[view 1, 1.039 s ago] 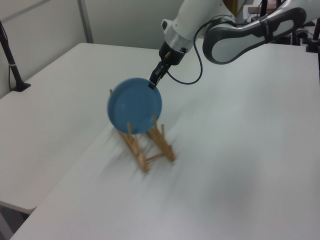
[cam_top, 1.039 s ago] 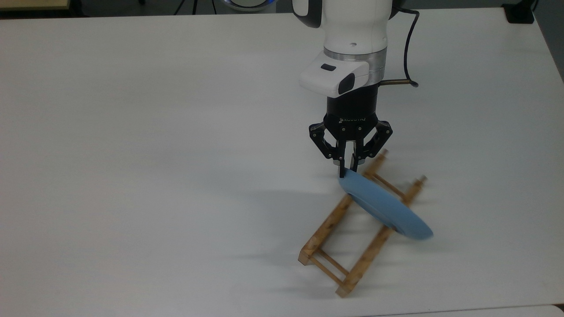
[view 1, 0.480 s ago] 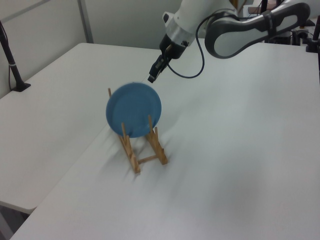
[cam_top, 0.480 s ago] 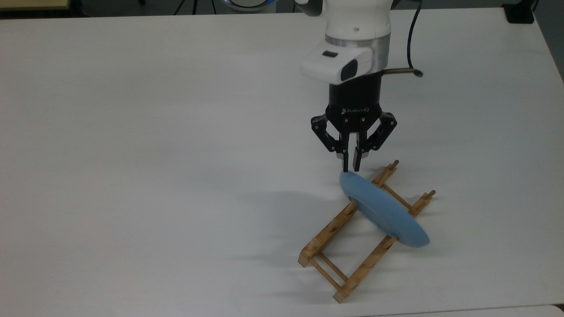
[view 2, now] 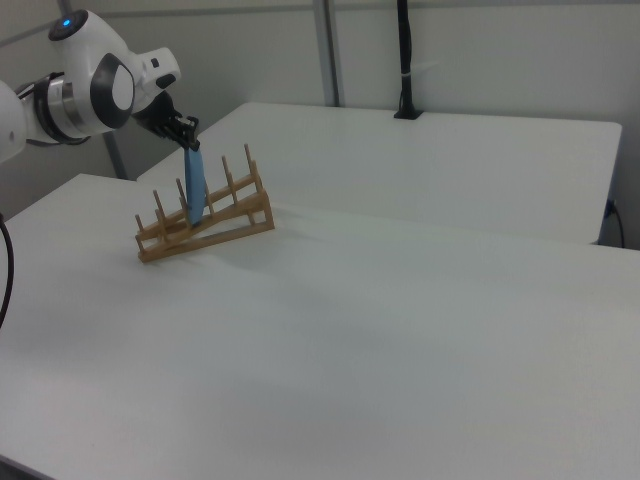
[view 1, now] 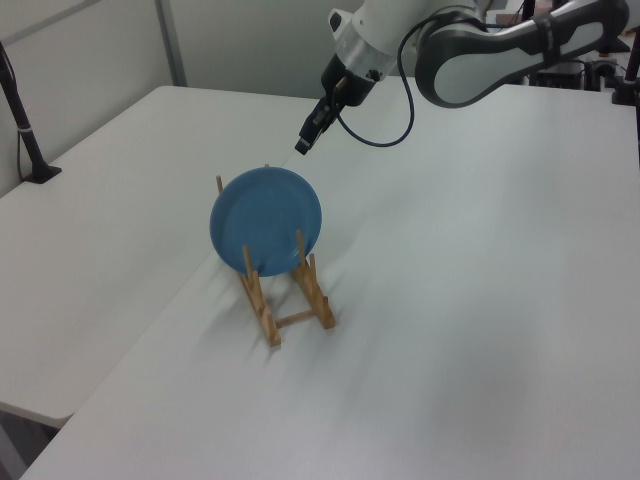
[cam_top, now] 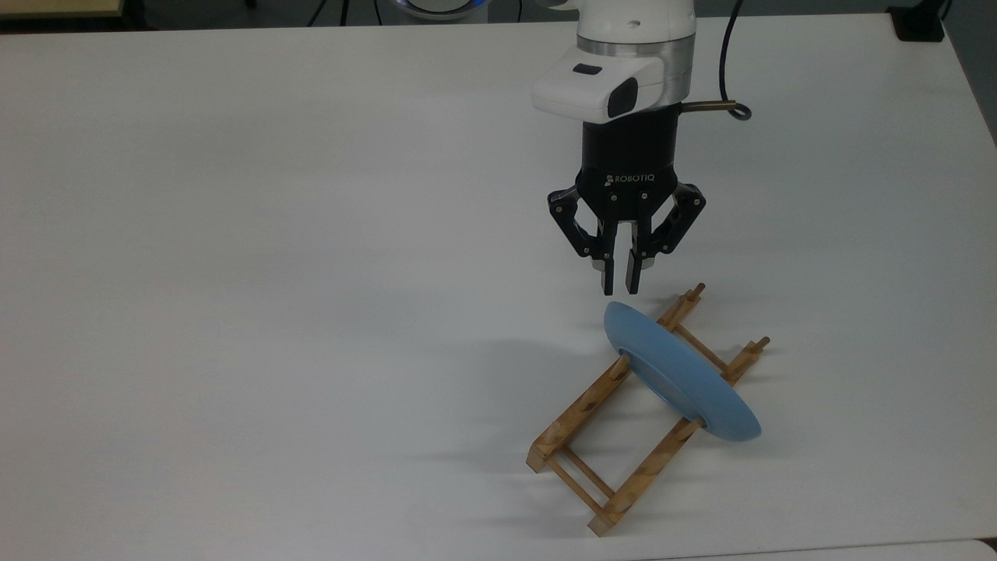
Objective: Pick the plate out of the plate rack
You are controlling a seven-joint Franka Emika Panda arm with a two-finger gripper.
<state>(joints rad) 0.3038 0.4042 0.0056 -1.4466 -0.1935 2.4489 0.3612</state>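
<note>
A light-blue plate (cam_top: 681, 374) stands on edge between the pegs of the wooden plate rack (cam_top: 578, 407), which lies on the white table. My gripper (cam_top: 621, 284) hangs just above the plate's upper rim and is clear of it. Its fingers are shut to a narrow gap with nothing between them. In the left view the gripper (view 1: 301, 147) is above and to the right of the plate (view 1: 266, 220), and the rack (view 1: 262, 300) is below the plate. In the right view the gripper (view 2: 192, 146) sits over the plate (view 2: 194, 190) in the rack (view 2: 215, 230).
The white table (cam_top: 273, 273) stretches wide on the top view's left. A black cable (cam_top: 728, 70) loops beside the wrist. A second table (view 2: 450, 150) with a black post (view 2: 404, 60) stands behind in the right view.
The gripper held the plate's rim a second ago. It has since come off the rim and risen. Plate and rack settled back onto the table, shifted slightly.
</note>
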